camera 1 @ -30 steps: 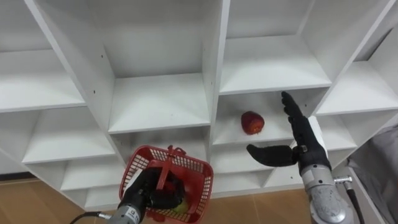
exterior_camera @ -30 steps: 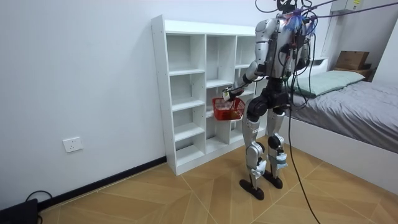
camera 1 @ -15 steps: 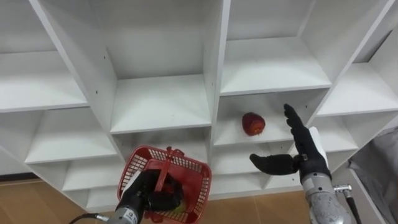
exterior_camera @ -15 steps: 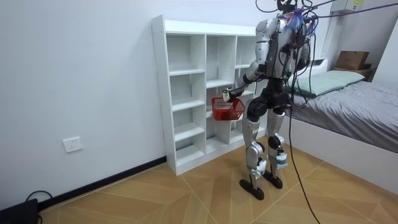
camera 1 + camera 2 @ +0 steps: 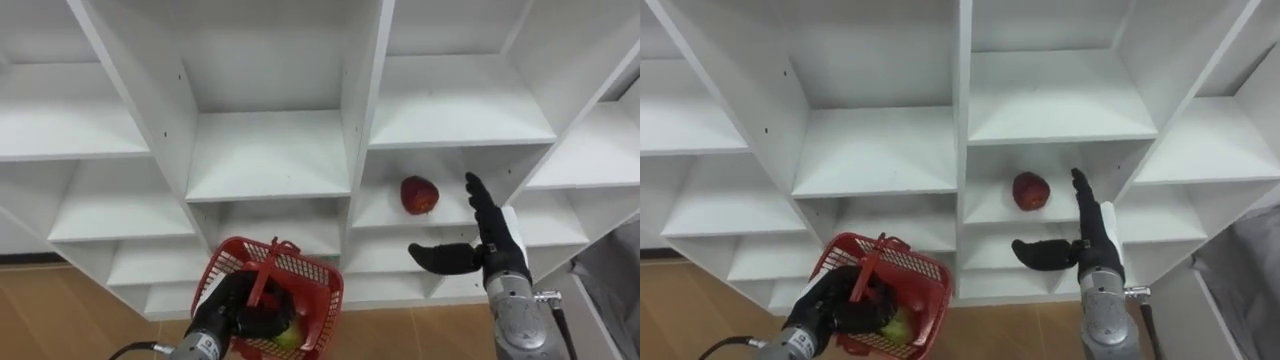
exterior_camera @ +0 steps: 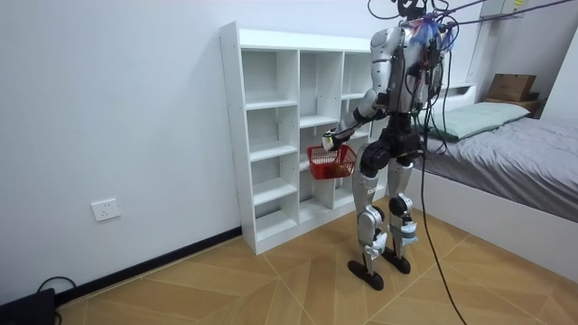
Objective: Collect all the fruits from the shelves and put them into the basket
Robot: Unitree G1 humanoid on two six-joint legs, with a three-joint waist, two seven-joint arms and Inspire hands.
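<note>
A red apple [image 5: 419, 194] lies on a shelf of the white closet [image 5: 270, 150], in a compartment of the column right of the middle upright. It sits alone on its board, toward the left side of that compartment. The right hand [image 5: 495, 250] is raised just beside the apple, to its right and a little lower, not touching it. Its fingers are straight and point up, and its thumb is spread out to the left.

Lower left, the left hand [image 5: 240, 305] is curled round the handle of a red basket [image 5: 305, 280] and holds it in front of the lower shelves. A green fruit [image 5: 289, 335] lies in the basket's bottom, partly hidden by the hand.

In the room view the robot stands upright on a wooden floor [image 6: 271, 280], close in front of the closet. A bed [image 6: 506, 153] is behind it at the room view's right.
</note>
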